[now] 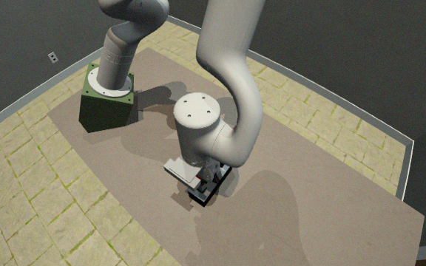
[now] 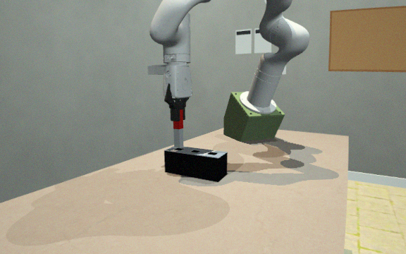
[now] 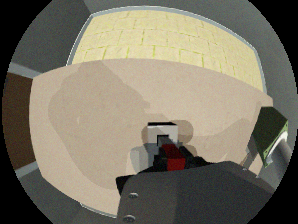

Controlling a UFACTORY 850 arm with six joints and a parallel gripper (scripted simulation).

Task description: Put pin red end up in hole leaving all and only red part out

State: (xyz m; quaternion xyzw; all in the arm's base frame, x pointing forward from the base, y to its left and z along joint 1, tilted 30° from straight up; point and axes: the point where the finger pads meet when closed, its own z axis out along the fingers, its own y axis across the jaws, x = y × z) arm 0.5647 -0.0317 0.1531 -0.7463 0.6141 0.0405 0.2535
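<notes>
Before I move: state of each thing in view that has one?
Black gripper: closed on the pin.
Red-and-grey square pin: upright, red end up, not seated.
Black rectangular three-hole block: on the table; two nearer holes unfilled.
Brown tabletop: bearing the block.

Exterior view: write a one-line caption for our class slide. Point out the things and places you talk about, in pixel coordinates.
The end effector (image 2: 178,114) grips a red-topped pin (image 2: 178,137) upright above a black block (image 2: 195,166) with three holes.
</notes>
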